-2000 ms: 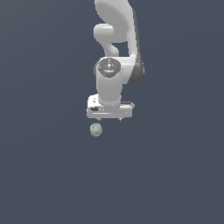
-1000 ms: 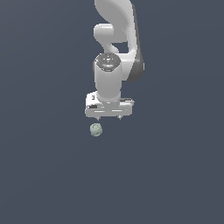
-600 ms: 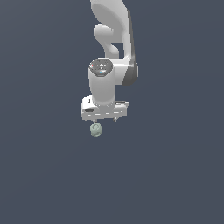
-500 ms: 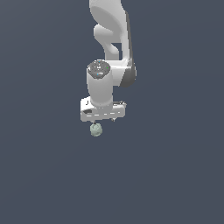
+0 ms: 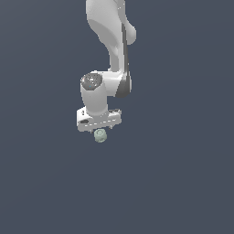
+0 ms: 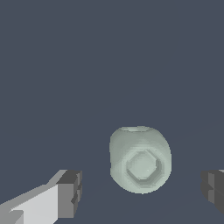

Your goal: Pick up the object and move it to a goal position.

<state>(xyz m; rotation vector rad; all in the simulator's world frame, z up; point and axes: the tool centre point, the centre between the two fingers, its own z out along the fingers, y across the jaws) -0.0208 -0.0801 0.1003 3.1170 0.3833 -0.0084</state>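
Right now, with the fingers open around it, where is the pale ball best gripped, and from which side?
Grip the ball across its rounded flanks, coming straight down from above. The wrist view shows it between the open gripper fingers, clear of both pads. Its sides look evenly curved; the faceted face points at the camera, so closing at mid-height seems safest.

A flat, dark slate-blue ground (image 5: pixel 183 173) fills the whole exterior view, edge to edge, with no seam, horizon or corner to separate floor from wall. Its tone is nearly uniform, without texture or pattern. The wrist view shows the same plain blue-grey surface (image 6: pixel 65 65), lit evenly; faint, slightly darker bands cross it low down. No furniture, window or lamp is visible in either view.
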